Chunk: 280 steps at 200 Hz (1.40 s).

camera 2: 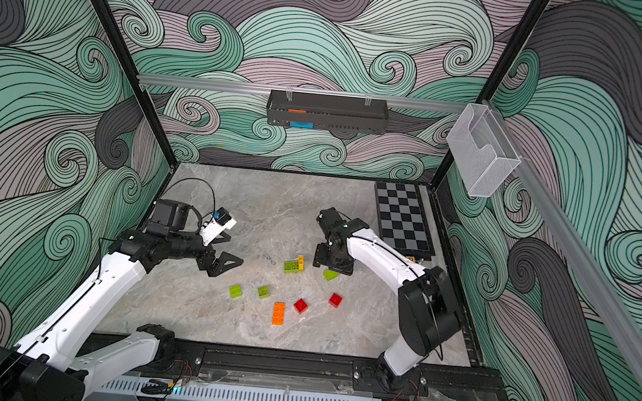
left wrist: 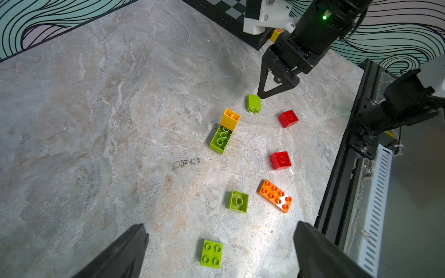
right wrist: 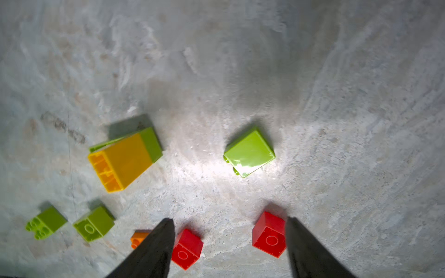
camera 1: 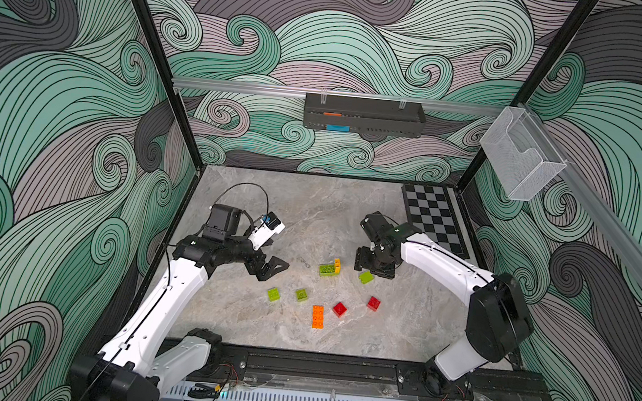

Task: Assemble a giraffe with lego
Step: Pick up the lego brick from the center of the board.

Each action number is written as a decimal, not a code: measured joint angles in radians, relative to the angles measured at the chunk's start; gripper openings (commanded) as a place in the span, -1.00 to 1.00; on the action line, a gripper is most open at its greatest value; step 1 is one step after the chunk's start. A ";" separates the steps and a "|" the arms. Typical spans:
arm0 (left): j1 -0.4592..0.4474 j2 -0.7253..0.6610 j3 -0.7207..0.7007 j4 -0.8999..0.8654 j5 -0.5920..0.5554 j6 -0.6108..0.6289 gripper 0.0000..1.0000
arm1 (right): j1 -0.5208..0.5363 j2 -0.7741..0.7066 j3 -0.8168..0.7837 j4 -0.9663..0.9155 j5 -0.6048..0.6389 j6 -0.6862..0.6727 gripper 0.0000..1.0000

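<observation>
two robot arms over a marbled table (camera 1: 330, 210) strewn with lego, the giraffe barely begun.
the giraffe so far is one joined piece (camera 1: 326, 270) lying upside down mid-table, between the two grippers: a long green brick with a yellow brick (camera 1: 337, 265) stuck on one end. the right gripper (right wrist: 230, 219) hangs just beside a loose green brick (camera 1: 366, 277) tipped on its side, fingers apart, holding nothing. the left gripper (camera 1: 271, 270) hovers well apart from every brick, fingers wide apart, empty. nearer the arm bases lie two green bricks (camera 1: 273, 294) (camera 1: 301, 294), an orange brick (camera 1: 317, 316) and two red bricks (camera 1: 339, 308) (camera 1: 374, 303), all separate. a chessboard (camera 1: 434, 219) lies in the far right corner; a black tray (camera 1: 362, 116) and a clear bin (camera 1: 521, 155) hang on the wall rails.
</observation>
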 measured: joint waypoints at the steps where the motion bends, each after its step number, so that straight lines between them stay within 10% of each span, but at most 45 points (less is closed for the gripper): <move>1: 0.000 0.000 0.000 0.000 0.000 0.000 0.97 | -0.003 -0.002 -0.004 0.003 0.000 -0.001 0.69; 164: 0.001 0.000 0.000 0.002 0.015 -0.015 0.97 | -0.043 0.165 -0.048 0.150 0.016 0.429 0.41; 280: -0.003 -0.003 -0.004 0.006 0.019 -0.016 0.97 | -0.043 0.206 -0.058 0.207 0.012 0.455 -0.40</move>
